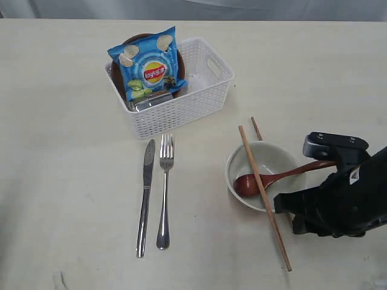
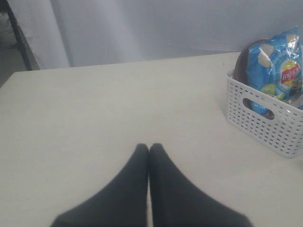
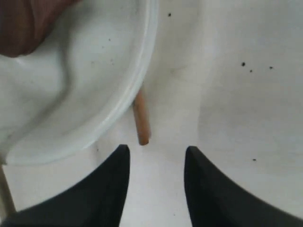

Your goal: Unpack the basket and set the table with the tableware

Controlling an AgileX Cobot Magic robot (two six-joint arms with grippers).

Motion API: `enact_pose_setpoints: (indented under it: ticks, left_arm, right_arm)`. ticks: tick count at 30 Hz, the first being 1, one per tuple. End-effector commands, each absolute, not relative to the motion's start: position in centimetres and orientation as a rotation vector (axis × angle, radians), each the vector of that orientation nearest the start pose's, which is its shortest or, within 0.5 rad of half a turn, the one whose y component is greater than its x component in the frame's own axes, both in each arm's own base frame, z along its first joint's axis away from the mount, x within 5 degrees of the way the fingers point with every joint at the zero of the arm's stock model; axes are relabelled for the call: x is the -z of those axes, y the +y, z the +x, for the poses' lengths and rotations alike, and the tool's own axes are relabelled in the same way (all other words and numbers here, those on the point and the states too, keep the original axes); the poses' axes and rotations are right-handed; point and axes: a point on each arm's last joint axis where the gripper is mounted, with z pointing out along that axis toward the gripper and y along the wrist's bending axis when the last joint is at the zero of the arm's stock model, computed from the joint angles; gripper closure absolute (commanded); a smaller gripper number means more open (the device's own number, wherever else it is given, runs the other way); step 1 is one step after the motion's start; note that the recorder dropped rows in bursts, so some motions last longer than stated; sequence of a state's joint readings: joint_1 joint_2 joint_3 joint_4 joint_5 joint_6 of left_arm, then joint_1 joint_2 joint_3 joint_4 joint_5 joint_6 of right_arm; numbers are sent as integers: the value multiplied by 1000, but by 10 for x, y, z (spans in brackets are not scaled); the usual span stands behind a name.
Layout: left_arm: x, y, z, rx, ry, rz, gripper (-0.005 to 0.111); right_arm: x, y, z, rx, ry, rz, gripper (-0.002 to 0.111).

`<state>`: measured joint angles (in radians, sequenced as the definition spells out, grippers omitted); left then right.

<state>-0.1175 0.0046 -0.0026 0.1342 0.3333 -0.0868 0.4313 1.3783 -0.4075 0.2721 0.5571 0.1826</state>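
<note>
right gripper (image 3: 156,150): we see jaws apart, empty, just beside bowl (image 1: 273,158)
left gripper (image 2: 149,147): clenched, empty
spoon (image 1: 247,183): in bowl
chopstick (image 1: 272,220): across bowl

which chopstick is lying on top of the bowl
The chopstick that shows at full length, lying diagonally across the off-white bowl on its rim. The other chopstick only pokes out past the bowl's far and near sides and passes beneath it.

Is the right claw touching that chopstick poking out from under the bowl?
Apart. The right wrist view shows the right claw open, with bare table between it and the end of the chopstick.
</note>
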Motion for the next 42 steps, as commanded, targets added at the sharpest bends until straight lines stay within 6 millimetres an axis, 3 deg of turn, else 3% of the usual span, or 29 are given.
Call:
enact_pose_setpoints:
  ticks: [1, 16, 19, 21, 22, 27, 34, 37, 42]
  left_arm:
    - [-184, -2, 54, 12, 1803, 110, 107]
    - [-184, -2, 54, 12, 1803, 110, 107]
    - [-184, -2, 54, 12, 1803, 110, 107]
    - [-184, -2, 54, 12, 1803, 110, 107]
    - [-184, -2, 54, 12, 1803, 110, 107]
    - [-184, -2, 54, 12, 1803, 110, 107]
    - [-184, -2, 54, 12, 1803, 110, 107]
    - [-184, -2, 54, 12, 1803, 110, 107]
    - [-184, -2, 54, 12, 1803, 110, 107]
  right_arm:
    - [-135, 94, 153, -290, 3005, -137, 64]
    - [-116, 102, 157, -237, 3021, -168, 65]
    - [-114, 102, 157, -229, 3030, -182, 77]
    - [-114, 102, 156, -225, 3037, -203, 93]
    - [-114, 101, 156, -222, 3043, -212, 108]
    - [-114, 100, 151, -208, 3092, -210, 109]
    - [-134, 82, 145, -18, 3078, -104, 109]
    - [-143, 82, 144, -47, 3039, -100, 109]
    - [-173, 80, 154, 66, 3013, -141, 109]
